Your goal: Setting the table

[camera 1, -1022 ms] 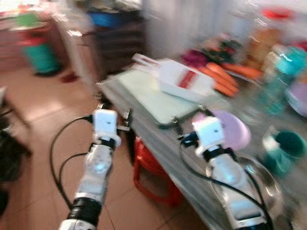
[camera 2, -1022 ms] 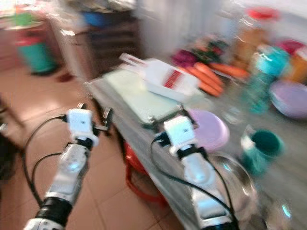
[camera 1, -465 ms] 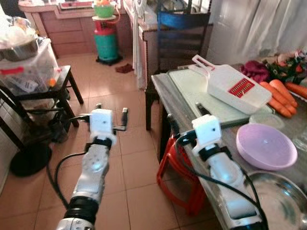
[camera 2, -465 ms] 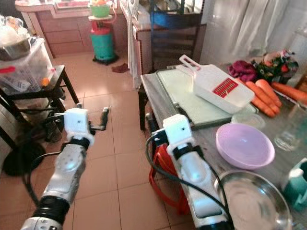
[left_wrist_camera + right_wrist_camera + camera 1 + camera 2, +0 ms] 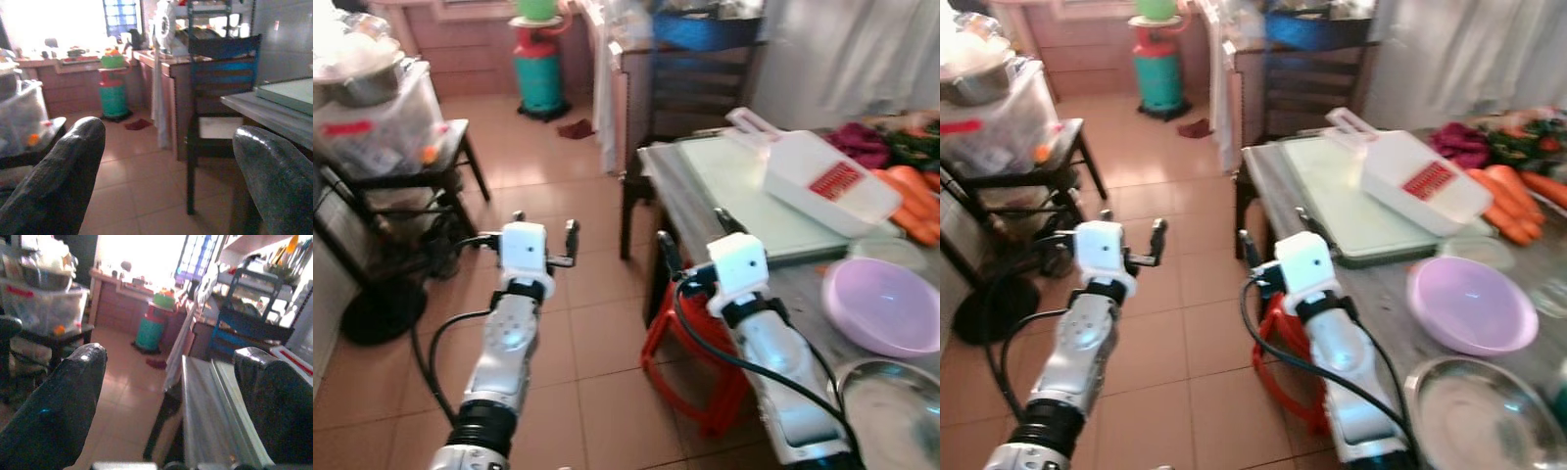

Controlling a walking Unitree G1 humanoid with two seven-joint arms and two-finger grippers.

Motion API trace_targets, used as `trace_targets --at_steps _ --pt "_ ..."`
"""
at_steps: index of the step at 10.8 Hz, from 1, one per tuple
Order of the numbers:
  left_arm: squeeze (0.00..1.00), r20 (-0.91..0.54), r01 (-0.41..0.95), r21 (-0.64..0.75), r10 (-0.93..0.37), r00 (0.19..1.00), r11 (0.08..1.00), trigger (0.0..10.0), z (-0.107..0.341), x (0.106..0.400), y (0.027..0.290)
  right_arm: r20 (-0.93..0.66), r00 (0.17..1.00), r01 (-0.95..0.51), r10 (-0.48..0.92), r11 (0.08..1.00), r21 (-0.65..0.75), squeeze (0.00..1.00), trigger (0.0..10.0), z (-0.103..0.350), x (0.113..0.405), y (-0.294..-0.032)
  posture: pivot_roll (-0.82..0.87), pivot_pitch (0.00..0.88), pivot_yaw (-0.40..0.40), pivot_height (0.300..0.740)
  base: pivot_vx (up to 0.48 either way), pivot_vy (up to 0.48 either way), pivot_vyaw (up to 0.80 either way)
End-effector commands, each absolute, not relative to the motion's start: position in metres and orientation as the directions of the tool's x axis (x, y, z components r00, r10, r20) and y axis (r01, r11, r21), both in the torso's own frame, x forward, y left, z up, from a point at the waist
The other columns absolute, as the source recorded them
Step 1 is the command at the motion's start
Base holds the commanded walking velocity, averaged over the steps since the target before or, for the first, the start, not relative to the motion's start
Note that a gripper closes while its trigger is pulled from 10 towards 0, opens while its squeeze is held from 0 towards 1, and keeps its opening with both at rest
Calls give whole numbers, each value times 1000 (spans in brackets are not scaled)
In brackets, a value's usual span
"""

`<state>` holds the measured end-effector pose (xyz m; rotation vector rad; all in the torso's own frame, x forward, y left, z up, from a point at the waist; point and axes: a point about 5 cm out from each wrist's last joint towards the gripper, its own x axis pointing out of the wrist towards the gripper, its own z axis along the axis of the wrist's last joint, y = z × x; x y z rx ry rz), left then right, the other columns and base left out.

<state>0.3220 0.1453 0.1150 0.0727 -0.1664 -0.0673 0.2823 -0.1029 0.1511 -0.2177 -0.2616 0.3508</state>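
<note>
A grey table (image 5: 668,192) stands on my right, carrying a purple bowl (image 5: 886,305), a steel bowl (image 5: 891,401), a green cutting board (image 5: 744,191), a white slicer (image 5: 827,181) and carrots (image 5: 913,191). My right gripper (image 5: 693,238) hovers open and empty at the table's left edge, just short of the cutting board. Out over the tiled floor, left of the table, my left gripper (image 5: 545,223) is also open and empty. In the left wrist view its fingers (image 5: 54,181) frame a chair and the table edge.
A red stool (image 5: 690,362) sits under the table. A dark chair (image 5: 700,59) stands at the table's far end. A black stand with a plastic box (image 5: 382,127) is on the left, and a green gas cylinder (image 5: 540,69) at the back.
The camera has swung left from the blurred table view, then steadied. Both arms keep their pose before me, and both grippers stay open.
</note>
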Motion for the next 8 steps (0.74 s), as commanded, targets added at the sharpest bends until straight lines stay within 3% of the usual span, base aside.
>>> trace_targets --at_steps 1,4,8 --pt "0 163 72 73 -83 983 995 10000 116 323 141 216 910 -296 353 920 -258 0 10000 152 282 -108 9 0 4 740 0 255 0" --pt "0 159 73 74 -85 984 995 10000 115 323 141 219 909 -298 356 919 -257 0 10000 152 283 -108 12 0 4 740 0 251 165" --pt "0 156 78 77 -89 984 994 10000 115 323 140 222 910 -295 350 923 -247 0 10000 152 283 -108 11 0 7 740 0 254 758"
